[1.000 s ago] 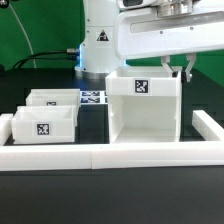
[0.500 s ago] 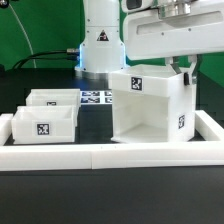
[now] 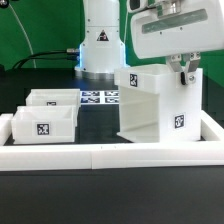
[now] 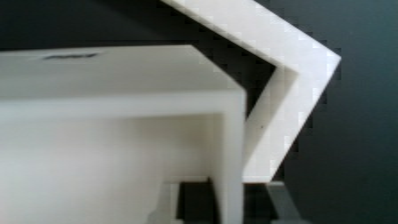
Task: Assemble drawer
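The tall white drawer housing (image 3: 150,100) stands on the table at the exterior view's right, its open front turned toward the left and tags on its top and side. My gripper (image 3: 183,70) is shut on the top edge of its side wall. In the wrist view the thin white wall (image 4: 231,140) runs between my two dark fingers (image 4: 194,200), with the gripper (image 4: 226,200) closed around it. Two small open-top boxes, a front one (image 3: 42,125) and a back one (image 3: 55,99), each tagged, sit at the exterior view's left, apart from the housing.
A long low white border block (image 3: 110,156) runs along the front, and another (image 3: 214,126) along the right side close to the housing. The marker board (image 3: 97,98) lies behind, in front of the robot base (image 3: 100,45).
The housing has turned in my grip, its open front swinging toward the exterior view's left. It and the gripper have shifted slightly right. The small boxes have not moved.
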Action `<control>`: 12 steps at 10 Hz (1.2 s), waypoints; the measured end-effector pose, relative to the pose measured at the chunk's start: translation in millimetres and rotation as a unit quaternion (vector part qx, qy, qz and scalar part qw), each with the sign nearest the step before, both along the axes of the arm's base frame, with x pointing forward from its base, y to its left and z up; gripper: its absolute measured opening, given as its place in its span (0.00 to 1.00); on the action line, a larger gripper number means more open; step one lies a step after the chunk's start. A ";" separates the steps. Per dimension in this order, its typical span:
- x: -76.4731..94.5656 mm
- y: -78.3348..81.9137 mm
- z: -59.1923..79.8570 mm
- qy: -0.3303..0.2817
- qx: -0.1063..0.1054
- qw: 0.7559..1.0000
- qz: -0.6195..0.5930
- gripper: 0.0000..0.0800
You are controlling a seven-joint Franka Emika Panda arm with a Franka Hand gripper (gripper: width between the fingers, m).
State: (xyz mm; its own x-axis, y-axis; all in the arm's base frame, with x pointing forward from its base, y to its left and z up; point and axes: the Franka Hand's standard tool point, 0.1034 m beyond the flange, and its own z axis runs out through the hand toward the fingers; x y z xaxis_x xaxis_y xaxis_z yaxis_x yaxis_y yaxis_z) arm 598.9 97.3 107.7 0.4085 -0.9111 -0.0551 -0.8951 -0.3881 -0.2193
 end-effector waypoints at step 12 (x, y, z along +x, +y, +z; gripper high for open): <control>26.3 10.0 -6.5 0.023 0.048 0.992 -0.112 0.06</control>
State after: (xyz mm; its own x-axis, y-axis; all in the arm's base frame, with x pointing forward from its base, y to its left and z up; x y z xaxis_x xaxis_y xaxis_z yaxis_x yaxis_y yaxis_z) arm 625.2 107.3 101.2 0.1921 -0.9683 -0.1593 -0.9664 -0.1585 -0.2022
